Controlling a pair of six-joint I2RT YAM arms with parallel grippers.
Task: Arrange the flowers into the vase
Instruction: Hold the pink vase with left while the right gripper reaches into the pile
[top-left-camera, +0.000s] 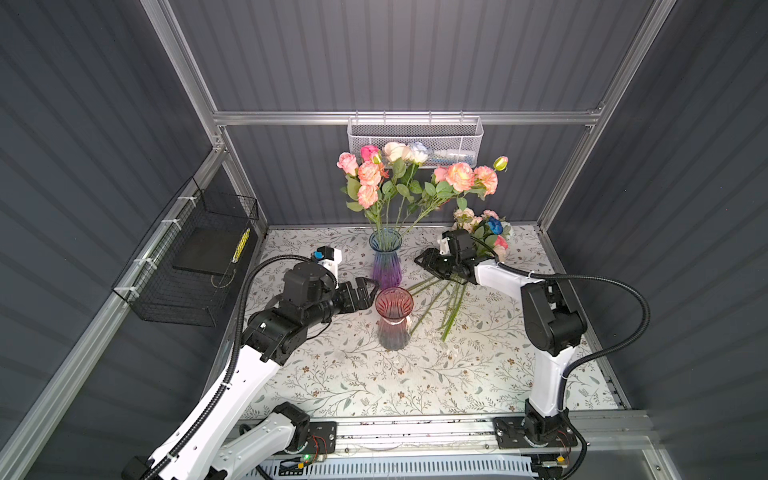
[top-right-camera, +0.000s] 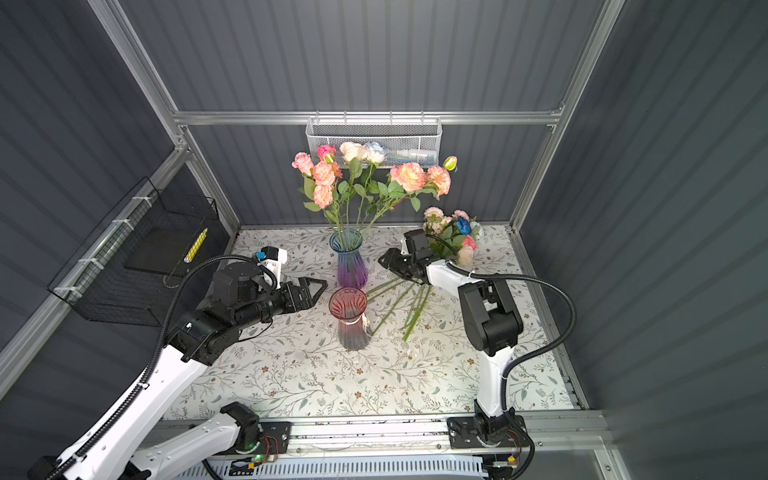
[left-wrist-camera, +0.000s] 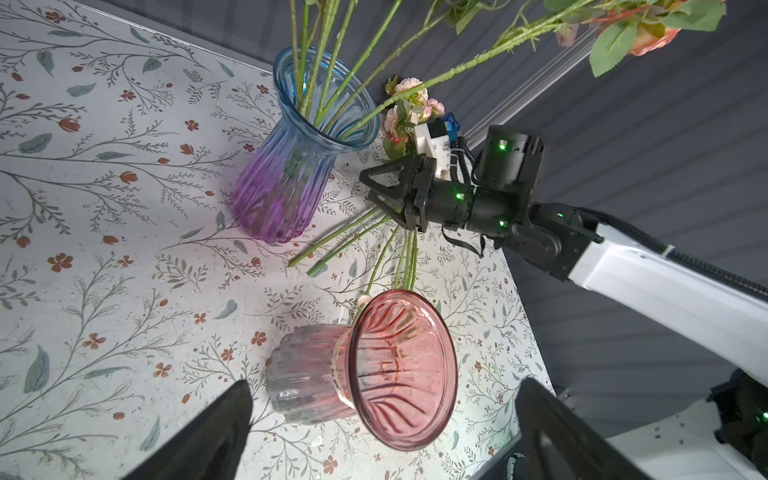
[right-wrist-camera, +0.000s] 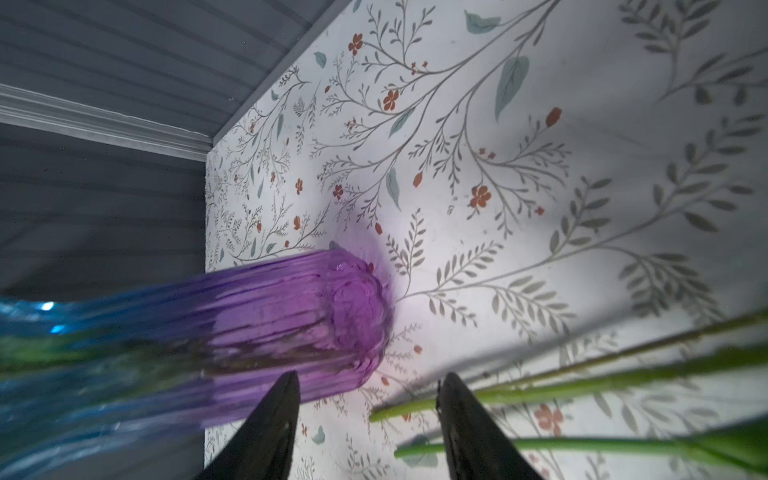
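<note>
- The blue-and-purple vase (top-left-camera: 385, 259) stands upright toward 12 o'clock on the floral bench (top-left-camera: 332, 374).
- It holds the standing flowers (top-left-camera: 370, 173). Their pink, peach, cream and pale blue blooms fan out above its mouth, and several lean toward 2 o'clock.
- The pink vase (top-left-camera: 394, 318) stands upright just at 6 o'clock of the blue-and-purple vase, apart from it.
- The loose flowers (top-left-camera: 484, 232) lie flat on the bench at about 2 o'clock of the pink vase. Their blooms, one of them deep blue, are bunched near the far right corner. Their bare stem ends spread toward 6 to 8 o'clock and end just beside the pink vase.
- The left pincer (top-left-camera: 368, 293) sits at 9 o'clock of the pink vase's rim. It is released, jaws spread wide, and grasps nothing. Whether a fingertip touches the rim I cannot tell.
- The right pincer (top-left-camera: 422, 264) hangs over the loose stems at 3 o'clock of the blue-and-purple vase. Its jaws are partly apart. In the right wrist view two stem ends reach into the gap between the fingers (right-wrist-camera: 465, 415), but they are not clamped.
</note>
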